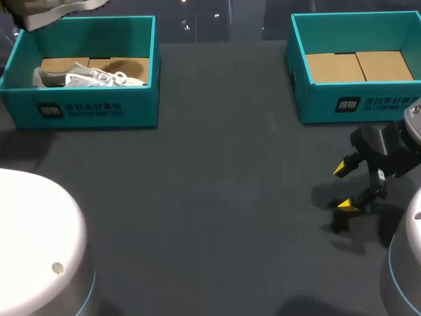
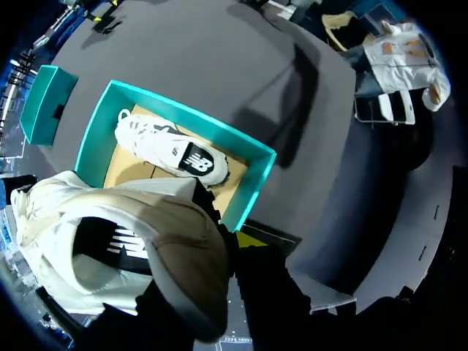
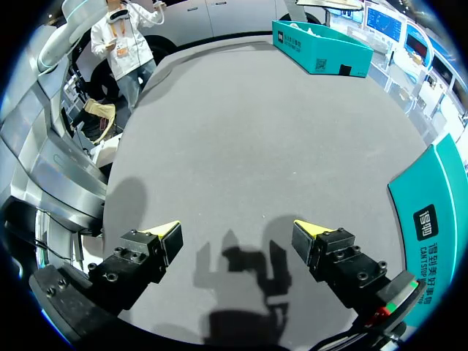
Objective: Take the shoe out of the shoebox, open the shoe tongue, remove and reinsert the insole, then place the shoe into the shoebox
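Your left gripper (image 2: 235,241) is clamped on the lifted shoe (image 2: 146,256) and holds it in the air over the left shoebox (image 2: 254,184), though only one yellow tip shows. You can see a second shoe (image 2: 172,148) standing on its sole inside that box. Your right gripper (image 3: 238,232) hangs with its fingers apart above the table (image 3: 241,110), near the right shoebox (image 3: 431,219).
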Controlling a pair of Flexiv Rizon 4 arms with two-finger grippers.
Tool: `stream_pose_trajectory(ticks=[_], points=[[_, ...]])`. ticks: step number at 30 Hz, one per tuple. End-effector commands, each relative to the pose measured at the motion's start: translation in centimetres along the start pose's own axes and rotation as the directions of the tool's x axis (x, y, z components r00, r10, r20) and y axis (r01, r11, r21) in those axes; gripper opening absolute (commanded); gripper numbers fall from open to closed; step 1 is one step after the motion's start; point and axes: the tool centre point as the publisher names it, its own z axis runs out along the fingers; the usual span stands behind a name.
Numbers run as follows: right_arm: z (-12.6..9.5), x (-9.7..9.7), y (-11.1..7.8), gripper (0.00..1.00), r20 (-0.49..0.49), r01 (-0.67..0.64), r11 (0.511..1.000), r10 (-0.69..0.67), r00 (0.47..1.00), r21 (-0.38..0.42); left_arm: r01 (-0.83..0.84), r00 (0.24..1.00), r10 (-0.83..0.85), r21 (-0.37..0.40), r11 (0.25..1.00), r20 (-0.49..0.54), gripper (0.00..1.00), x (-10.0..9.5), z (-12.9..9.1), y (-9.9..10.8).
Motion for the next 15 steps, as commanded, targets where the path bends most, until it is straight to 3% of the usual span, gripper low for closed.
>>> stream_pose_trajectory(ticks=[1, 7, 15], points=[[0.0, 0.1, 0.0, 1.00, 0.002, 0.000, 1.000, 0.000, 1.000, 0.002, -0.105, 0.994, 0.105, -0.006, 0.994, -0.014, 0.00, -0.2, -0.3, 0.5], [0.0, 0.1, 0.0, 1.00, 0.002, 0.000, 1.000, 0.000, 1.000, 0.002, -0.105, 0.994, 0.105, -0.006, 0.994, -0.014, 0.00, -0.2, -0.3, 0.5], [0.0, 0.1, 0.0, 1.00, 0.002, 0.000, 1.000, 0.000, 1.000, 0.002, -0.238, 0.971, 0.236, -0.037, 0.971, -0.048, 0.00, -1.4, 3.0, 2.8]])
